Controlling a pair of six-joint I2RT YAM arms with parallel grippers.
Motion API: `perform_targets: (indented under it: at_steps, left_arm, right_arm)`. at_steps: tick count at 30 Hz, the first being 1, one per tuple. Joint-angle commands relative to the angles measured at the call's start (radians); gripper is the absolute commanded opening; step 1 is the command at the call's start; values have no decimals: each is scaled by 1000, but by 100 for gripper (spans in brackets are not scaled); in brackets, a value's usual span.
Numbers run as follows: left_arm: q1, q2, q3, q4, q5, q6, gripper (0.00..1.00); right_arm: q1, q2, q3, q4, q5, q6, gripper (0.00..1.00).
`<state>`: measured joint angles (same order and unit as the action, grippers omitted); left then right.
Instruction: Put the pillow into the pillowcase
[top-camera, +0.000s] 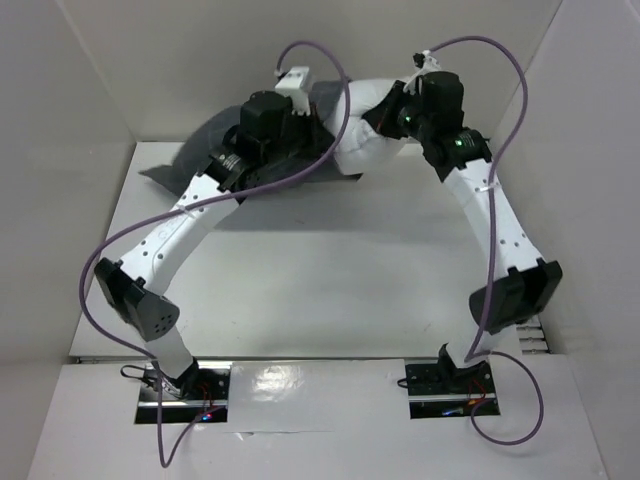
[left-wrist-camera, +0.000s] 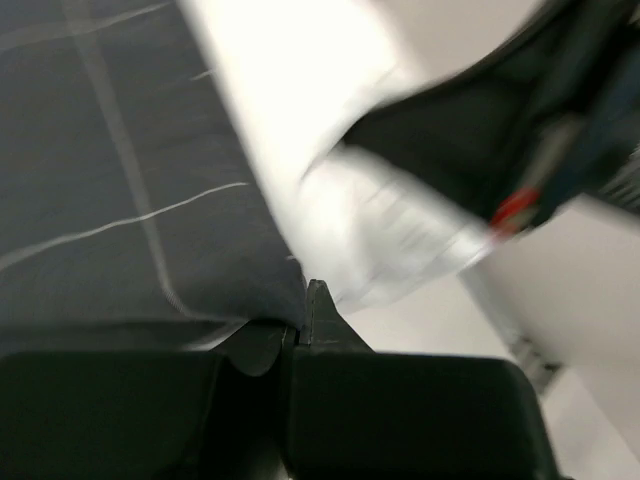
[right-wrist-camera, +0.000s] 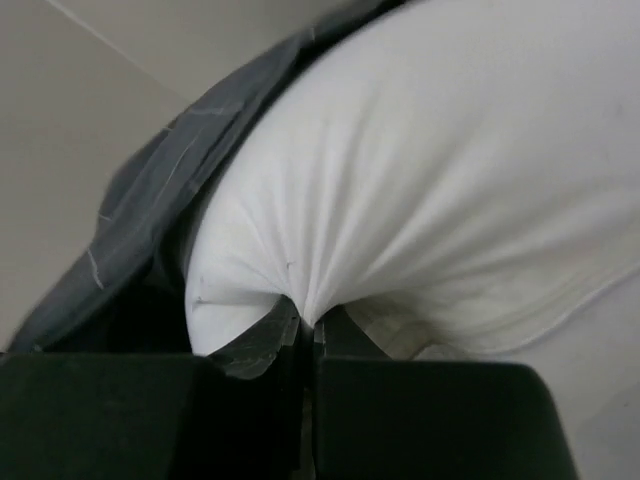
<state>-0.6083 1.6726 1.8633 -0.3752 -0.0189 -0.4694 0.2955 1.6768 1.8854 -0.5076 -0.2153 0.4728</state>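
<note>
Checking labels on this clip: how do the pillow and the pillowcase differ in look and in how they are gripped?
The pillow is plain white and puffy; the pillowcase is dark grey with thin light grid lines and looks flat. The right gripper pinches the pillow, whose cloth gathers into folds at the jaws; the left gripper pinches the pillowcase's edge, which looks smooth. Both are soft cloth, each clamped by one shut gripper.

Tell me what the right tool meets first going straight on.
The pillow: the right tool is shut on a pinch of it, so it would likely just push into the white bulk ahead; the pillowcase sits off to one side.
</note>
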Motion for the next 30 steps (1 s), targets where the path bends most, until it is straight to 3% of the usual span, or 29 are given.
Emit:
perform_targets:
  at_steps: [1,7,11,15,18,24,27,30]
  left_arm:
    - [-74,61,206,50,292,-12,0]
    - [-154,108,130,119,399,-92,0]
    - [-154,87,108,112,399,-89,0]
    - [-143,43,142,29,399,-66,0]
    - [-143,-37,65,-25,412,-57,0]
    - [-143,-358,-131,-163,316,-90,0]
    - [-166,-413,-84,-229,306,-103,0]
    - [-208,-361,74,-295,329,-91,0]
  right_arm:
    - [92,-60,-217,97,-45,-10,0]
    - [206,-60,-769,442,-122,234,0]
    - [215,-147,-927,501,-113,283,0]
    - [215,-276,-939,358,-6,216,0]
    - [215,-391,-908,197,53,144,0]
    - [215,-604,-890,-120,76,67,0]
    - [225,-673,-867,-230,-25,55,0]
    - [234,-732,-823,-295,-117,44,0]
